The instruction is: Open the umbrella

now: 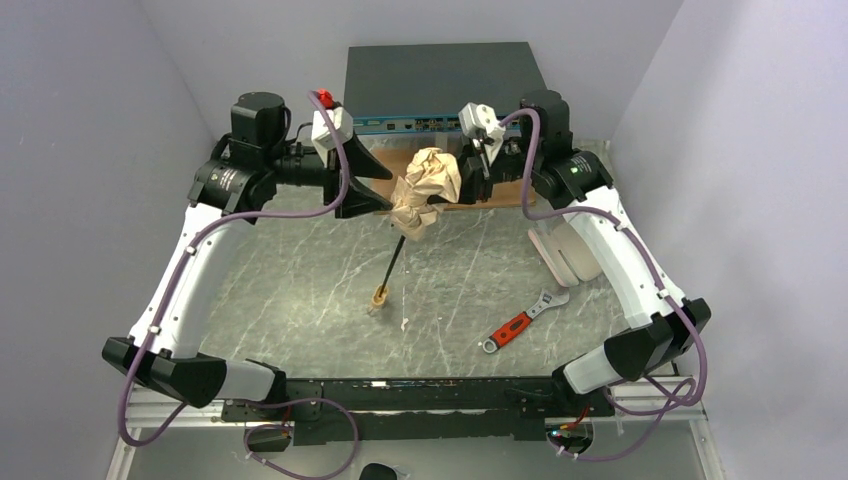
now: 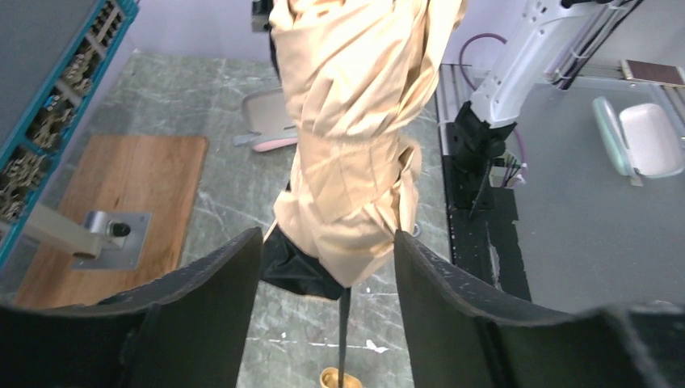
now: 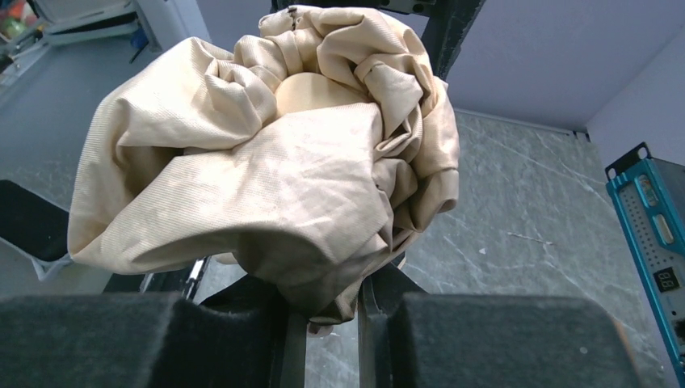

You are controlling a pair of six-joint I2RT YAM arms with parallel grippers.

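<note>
The left arm (image 1: 195, 270) and right arm (image 1: 625, 260) are wearing white shells between black joints, each trailing a purple cable (image 1: 346, 165); the left tool (image 2: 323, 241) is showing matte black, wedge-shaped fingers (image 2: 202, 311).

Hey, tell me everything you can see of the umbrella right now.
The umbrella is unopened: pale beige fabric, crumpled and bunched, black lining showing at its lower edge. It hangs tilted above the table, its thin black shaft running down to a cream handle near the surface; contact there is unclear. The right gripper pinches the upper fabric; the left gripper has open jaws flanking the lower bundle.
</note>
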